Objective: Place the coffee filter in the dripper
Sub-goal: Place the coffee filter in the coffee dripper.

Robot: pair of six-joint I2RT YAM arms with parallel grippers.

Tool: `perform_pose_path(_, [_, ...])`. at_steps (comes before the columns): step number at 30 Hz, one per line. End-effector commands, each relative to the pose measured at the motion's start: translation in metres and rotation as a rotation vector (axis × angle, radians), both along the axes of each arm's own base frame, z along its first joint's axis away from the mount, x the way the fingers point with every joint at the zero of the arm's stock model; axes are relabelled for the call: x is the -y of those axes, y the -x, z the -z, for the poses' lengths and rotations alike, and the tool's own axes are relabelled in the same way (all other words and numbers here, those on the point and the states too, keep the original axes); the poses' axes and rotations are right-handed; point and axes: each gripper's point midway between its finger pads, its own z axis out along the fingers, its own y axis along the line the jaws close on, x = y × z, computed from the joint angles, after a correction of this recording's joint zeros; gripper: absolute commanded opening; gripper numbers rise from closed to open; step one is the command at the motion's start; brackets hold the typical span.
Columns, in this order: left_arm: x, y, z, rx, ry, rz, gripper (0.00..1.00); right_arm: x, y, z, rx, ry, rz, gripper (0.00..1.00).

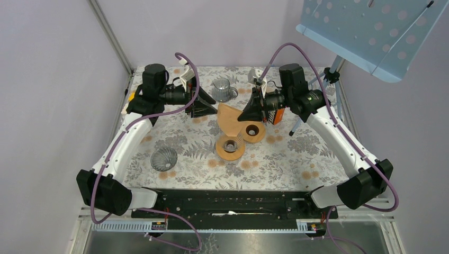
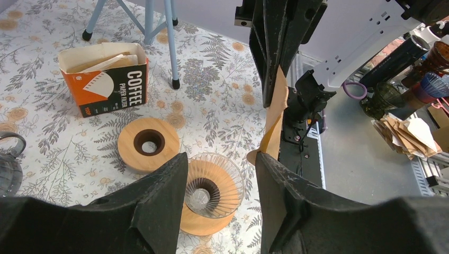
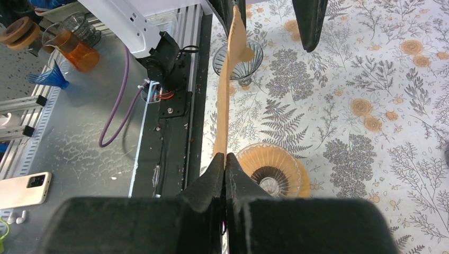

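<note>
Pointing, seemingly, toward left gripper (image 2: 219,161): coffee filter (image 3: 224,95)

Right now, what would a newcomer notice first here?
The brown paper coffee filter hangs mid-table, pinched in the shut right pincer. Below it sits the ribbed glass dripper on its wooden ring; the left pincer gapes open beside the filter.
</note>
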Motion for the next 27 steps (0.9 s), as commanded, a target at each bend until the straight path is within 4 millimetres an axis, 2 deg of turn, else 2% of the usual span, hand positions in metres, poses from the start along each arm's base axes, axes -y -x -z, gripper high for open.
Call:
perform_pose_path(1, [0.005, 0.002, -0.013, 0.064, 0.028, 0.039, 0.53, 0.000, 0.002, -0.023, 0.042, -0.044, -0.019, 0.00])
perform_pose_path(11, [0.004, 0.011, -0.019, 0.053, 0.041, 0.057, 0.53, 0.001, -0.009, -0.017, 0.063, -0.011, 0.028, 0.00])
perform_pose_path(27, [0.004, 0.017, -0.020, 0.042, 0.046, 0.076, 0.54, 0.002, -0.014, -0.011, 0.061, 0.009, 0.053, 0.00])
